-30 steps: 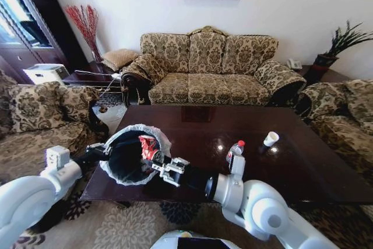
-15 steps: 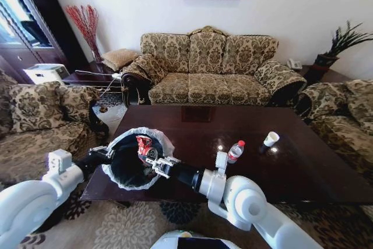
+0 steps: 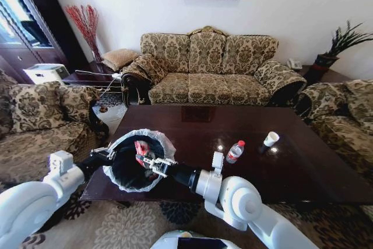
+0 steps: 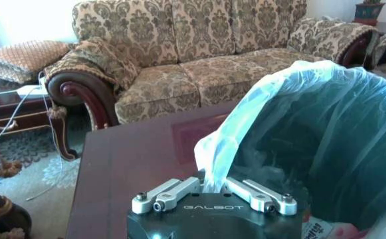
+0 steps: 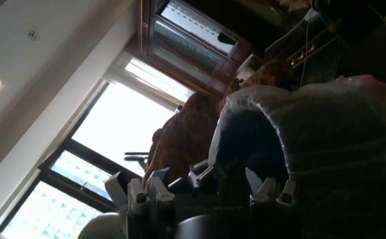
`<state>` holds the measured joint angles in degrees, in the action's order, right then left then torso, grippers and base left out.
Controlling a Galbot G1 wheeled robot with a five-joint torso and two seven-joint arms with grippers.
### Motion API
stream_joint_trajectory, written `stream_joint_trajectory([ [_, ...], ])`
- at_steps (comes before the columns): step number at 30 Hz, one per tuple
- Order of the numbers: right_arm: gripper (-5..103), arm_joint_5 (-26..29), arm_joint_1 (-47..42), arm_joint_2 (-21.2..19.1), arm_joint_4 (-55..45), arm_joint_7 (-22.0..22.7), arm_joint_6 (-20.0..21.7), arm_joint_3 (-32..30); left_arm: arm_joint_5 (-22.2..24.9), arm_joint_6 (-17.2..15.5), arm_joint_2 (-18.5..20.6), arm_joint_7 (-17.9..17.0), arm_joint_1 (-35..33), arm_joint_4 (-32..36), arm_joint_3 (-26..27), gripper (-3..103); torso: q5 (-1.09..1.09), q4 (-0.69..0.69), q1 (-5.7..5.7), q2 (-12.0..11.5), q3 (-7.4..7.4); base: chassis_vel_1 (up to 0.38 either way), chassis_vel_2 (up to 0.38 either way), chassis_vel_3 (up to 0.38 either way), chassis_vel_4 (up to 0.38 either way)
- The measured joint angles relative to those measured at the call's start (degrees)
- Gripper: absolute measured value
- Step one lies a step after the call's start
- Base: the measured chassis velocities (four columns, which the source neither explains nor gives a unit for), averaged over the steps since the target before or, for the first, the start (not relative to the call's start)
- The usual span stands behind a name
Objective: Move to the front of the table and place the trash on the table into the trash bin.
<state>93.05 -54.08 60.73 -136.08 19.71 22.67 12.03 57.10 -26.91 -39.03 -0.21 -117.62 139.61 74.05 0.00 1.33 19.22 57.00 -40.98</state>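
Wrapper [image 3: 140,147] released from right pincer [image 3: 145,162], over bin [image 3: 119,173]

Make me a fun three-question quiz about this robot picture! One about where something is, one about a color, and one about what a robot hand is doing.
1. Where is the white paper cup?
A. on the table's right part
B. inside the trash bin
C. on the sofa

2. What color is the clear plastic bottle's cap?
A. blue
B. red
C. green

3. What is the left gripper doing?
A. hanging open above the carpet
B. gripping the bottle
C. pinching the trash bin's white bag liner

Answers:
1. A: the head view shows the cup standing on the table, right of the bottle.
2. B: the cap on the bottle looks red.
3. C: the left wrist view shows the fingers closed on the liner at the trash bin's rim, while the right gripper reaches over the bin's mouth, open after releasing a red-white wrapper.
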Motion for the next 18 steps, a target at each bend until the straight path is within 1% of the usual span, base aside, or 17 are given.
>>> stream_joint_trajectory([
  [3,87,-0.9,-0.3,0.3,0.2,0.0,-0.1,-0.1,0.0,0.0,-0.1,0.0,-0.1,0.1,0.0,0,0.0,0.0,0.0,0.0,0.0,0.0,0.0,0.0,0.0],
  [4,87,-1.6,-0.4,0.3,0.3,-0.3,0.0,-0.1,0.0,0.0,-0.1,0.0,-0.2,0.1,0.0,0,0.0,0.0,0.0,0.0,0.0,0.0,0.0,0.0,0.0],
  [5,91,-3.4,-0.7,0.2,0.4,-1.6,0.0,-0.1,0.0,0.0,-0.1,0.0,-0.2,0.1,0.1,0,0.0,0.0,0.0,0.0,0.0,0.0,0.0,0.0,0.0],
  [6,91,-3.4,-0.7,0.2,0.4,-1.6,0.0,-0.1,0.0,0.0,-0.1,0.0,-0.2,0.1,0.1,0,0.0,0.0,0.0,0.0,0.0,0.0,0.0,0.0,0.0],
  [7,96,-5.1,-0.9,0.0,0.6,-2.9,0.0,-0.2,0.0,0.0,-0.1,0.0,-0.2,0.1,0.1,0,0.0,0.01,0.0,0.0,0.0,0.0,0.0,0.0,0.0],
  [8,99,-9.1,-1.6,-0.2,0.7,-6.3,-0.3,-0.6,0.0,0.0,-0.1,0.1,-0.2,0.1,0.1,0,0.0,0.01,0.0,0.0,0.0,0.0,0.0,0.0,0.0],
  [10,99,-9.7,-1.8,-0.3,0.7,-6.9,-0.4,-0.7,0.0,0.0,-0.1,0.1,-0.2,0.2,0.1,0,0.0,0.0,0.0,0.0,0.0,0.0,0.0,0.0,0.0],
  [11,100,-11.9,-2.6,-0.5,0.3,-9.0,-1.1,-1.6,0.0,0.1,-0.2,0.0,-0.1,0.0,0.1,0,0.0,-0.01,0.0,0.0,0.0,0.0,0.0,0.0,0.0],
  [13,100,-14.9,-3.3,-0.8,-0.3,-11.5,-1.8,-2.7,0.0,0.6,-0.1,-0.2,-0.1,-0.3,0.0,0,0.02,-0.01,0.0,0.0,0.0,0.0,0.0,0.0,0.0],
  [14,100,-14.9,-3.3,-0.8,-0.3,-11.5,-1.8,-2.7,0.0,0.6,-0.1,-0.2,-0.1,-0.3,0.0,0,0.02,-0.01,0.0,0.0,0.0,0.0,0.0,0.0,0.0],
  [16,100,-19.3,-3.8,-1.8,-0.9,-15.0,-2.7,-4.0,0.0,0.9,0.1,-0.4,-0.1,-0.7,0.4,0,0.01,0.0,0.0,0.0,0.0,0.0,0.0,0.0,0.0],
  [17,100,-20.4,-4.0,-2.1,-1.2,-15.9,-3.0,-4.4,0.0,0.9,0.1,-0.4,-0.1,-0.7,0.5,0,0.0,0.0,0.0,0.0,0.0,0.0,0.0,0.0,0.0],
  [18,100,-20.4,-4.0,-2.1,-1.2,-15.9,-3.0,-4.4,0.0,0.9,0.1,-0.4,-0.1,-0.7,0.5,0,0.0,0.0,0.0,0.0,0.0,0.0,0.0,0.0,0.0],
])
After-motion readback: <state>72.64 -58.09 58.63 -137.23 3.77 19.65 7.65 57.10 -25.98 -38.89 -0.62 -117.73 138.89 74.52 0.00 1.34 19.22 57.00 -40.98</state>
